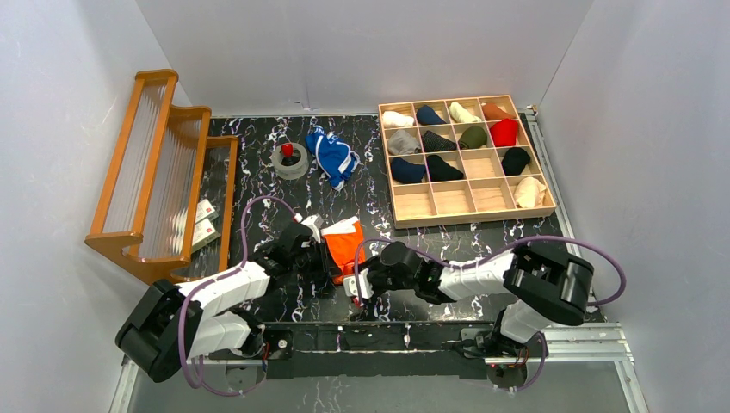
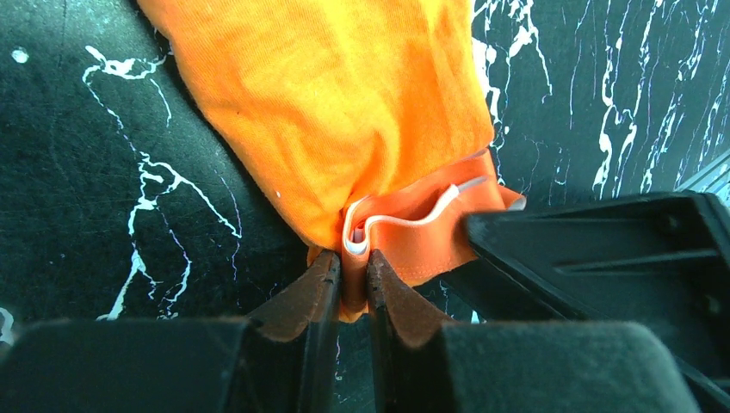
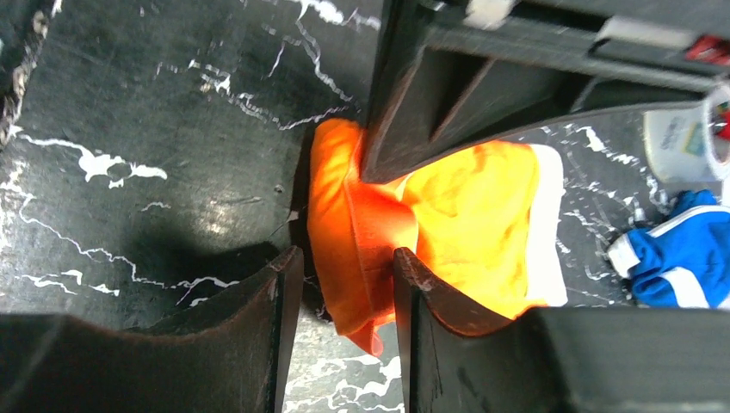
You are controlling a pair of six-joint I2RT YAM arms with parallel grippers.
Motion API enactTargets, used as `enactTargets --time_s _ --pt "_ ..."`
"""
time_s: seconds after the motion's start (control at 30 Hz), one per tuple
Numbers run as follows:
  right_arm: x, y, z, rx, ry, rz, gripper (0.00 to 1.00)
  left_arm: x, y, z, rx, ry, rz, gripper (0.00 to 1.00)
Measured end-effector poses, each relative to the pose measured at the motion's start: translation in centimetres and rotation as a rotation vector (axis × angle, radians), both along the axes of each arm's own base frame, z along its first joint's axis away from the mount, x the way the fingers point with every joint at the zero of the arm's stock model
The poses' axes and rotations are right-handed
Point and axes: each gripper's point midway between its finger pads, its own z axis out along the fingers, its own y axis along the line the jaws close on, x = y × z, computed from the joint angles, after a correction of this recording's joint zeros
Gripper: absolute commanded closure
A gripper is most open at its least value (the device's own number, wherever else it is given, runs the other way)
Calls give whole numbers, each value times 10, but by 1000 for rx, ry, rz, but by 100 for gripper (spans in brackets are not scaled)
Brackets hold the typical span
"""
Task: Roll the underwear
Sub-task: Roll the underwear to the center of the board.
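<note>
Where the overhead camera looks down on me, my two arms meet over the orange underwear (image 1: 346, 243). It lies on the black marbled table (image 1: 258, 142), just ahead of my bases and near the middle. My left gripper (image 1: 322, 258) sits at its left edge and my right gripper (image 1: 360, 280) at its near right corner. The blue underwear (image 1: 334, 157) lies crumpled well apart, farther back, just beside a tape roll (image 1: 291, 160). To the right stands a wooden tray (image 1: 449, 220) of compartments, many holding rolled garments. A wooden rack (image 1: 163, 185) stands at the left.

From my left wrist, my fingertips are clenched on a bunched fold of the orange fabric, where a line of white trim curls through it. Only the pinched cloth lies between the pads. The rest of the garment spreads away from me over the table. A black finger of my right gripper reaches in from the right, just beside that fold.

From my right wrist, my jaws stand partly apart, straddling the thick folded edge of the orange underwear. One pad touches the cloth and a dark gap separates the other from it, so I am not clamped on it. My left gripper's black body meets the fabric just beyond. A white band shows at the garment's far side.
</note>
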Motion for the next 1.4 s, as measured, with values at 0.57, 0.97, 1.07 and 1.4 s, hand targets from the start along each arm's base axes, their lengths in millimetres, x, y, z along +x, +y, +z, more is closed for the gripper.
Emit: enactTargets --time_s 0.57,0.97,1.07,1.4 --pt "17 0 -21 -71 92 -71 95 0 5 2 29 -7 2 63" --pt "1 2 -17 -31 456 -86 99 2 19 30 -3 -73 116 35" --pt "-10 1 -15 -27 546 -62 99 2 20 32 -24 -77 138 35" --pt "-15 5 -13 -78 948 -117 99 0 18 46 -90 -124 142 34"
